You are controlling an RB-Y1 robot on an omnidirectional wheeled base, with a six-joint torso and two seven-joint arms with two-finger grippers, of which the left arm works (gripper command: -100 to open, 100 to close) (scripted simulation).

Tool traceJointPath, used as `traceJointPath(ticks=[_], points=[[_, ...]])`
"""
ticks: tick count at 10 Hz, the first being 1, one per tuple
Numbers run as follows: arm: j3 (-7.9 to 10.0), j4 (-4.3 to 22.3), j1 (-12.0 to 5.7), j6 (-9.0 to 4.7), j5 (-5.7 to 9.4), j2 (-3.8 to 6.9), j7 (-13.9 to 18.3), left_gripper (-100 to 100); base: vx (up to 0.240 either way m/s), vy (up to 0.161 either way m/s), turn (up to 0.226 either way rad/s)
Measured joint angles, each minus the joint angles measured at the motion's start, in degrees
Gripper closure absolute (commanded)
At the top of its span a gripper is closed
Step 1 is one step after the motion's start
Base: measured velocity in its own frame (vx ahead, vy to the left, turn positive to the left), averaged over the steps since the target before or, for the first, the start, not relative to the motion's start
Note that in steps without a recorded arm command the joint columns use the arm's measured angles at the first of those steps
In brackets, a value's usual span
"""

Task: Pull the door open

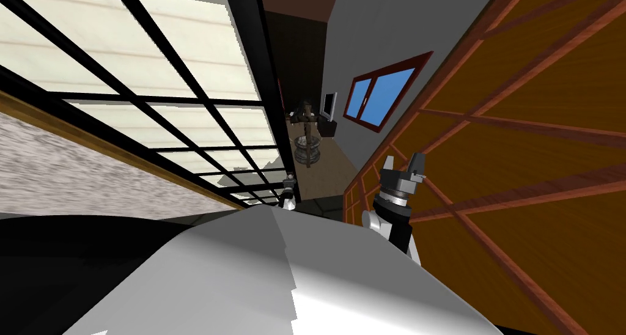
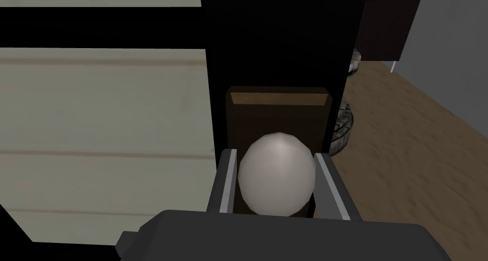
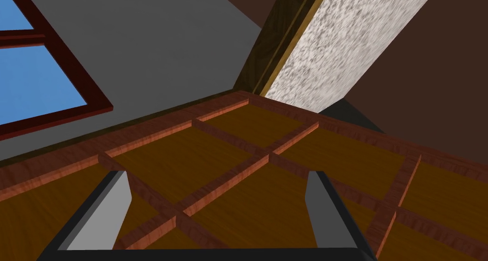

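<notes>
Two large grids flank the robot in the head view: on its left the black-framed door (image 1: 202, 114) with cream panes, and on its right a red-brown wooden lattice panel (image 1: 519, 105) with amber panes. Between them a plain grey wall (image 1: 379, 32) carries a red-framed window (image 1: 379, 93) with blue glass, and a brown wooden floor (image 2: 410, 153) runs away beyond the door's edge. A white speckled strip (image 1: 73, 172) with a wooden border lies along the door's near side. In the left wrist view the door (image 2: 105, 105) fills the space beside its black stile (image 2: 281, 34), and on that stile sits a dark brown rectangular plate (image 2: 279, 110). From the plate stands the pale grey egg-shaped knob (image 2: 277, 179). The left gripper (image 2: 275, 153) pinches this knob, one thin finger pressed against each of its sides; the head view shows it (image 1: 289, 189) small at the door's edge. The right gripper (image 1: 403, 164) is raised near the lattice panel (image 3: 228, 144), its fingers (image 3: 114, 201) spread wide and holding nothing (image 3: 218, 175), with the window (image 3: 28, 77) off to one side.
</notes>
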Motion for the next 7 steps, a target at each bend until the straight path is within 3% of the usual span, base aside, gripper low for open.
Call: traceJointPath(ticks=[4, 5, 7], points=[[-0.51, -0.1, -0.44, 0.27, -0.41, 0.48, 0.1, 100, -0.171, 0.017, -0.039], [-0.64, -1.1, 0.16, 0.71, -0.47, 0.87, 0.0, 100, -0.222, -0.001, -0.002], [-1.12, 2.6, -1.48, -0.73, -0.92, 0.92, 1.3, 100, -0.197, 0.003, -0.004]])
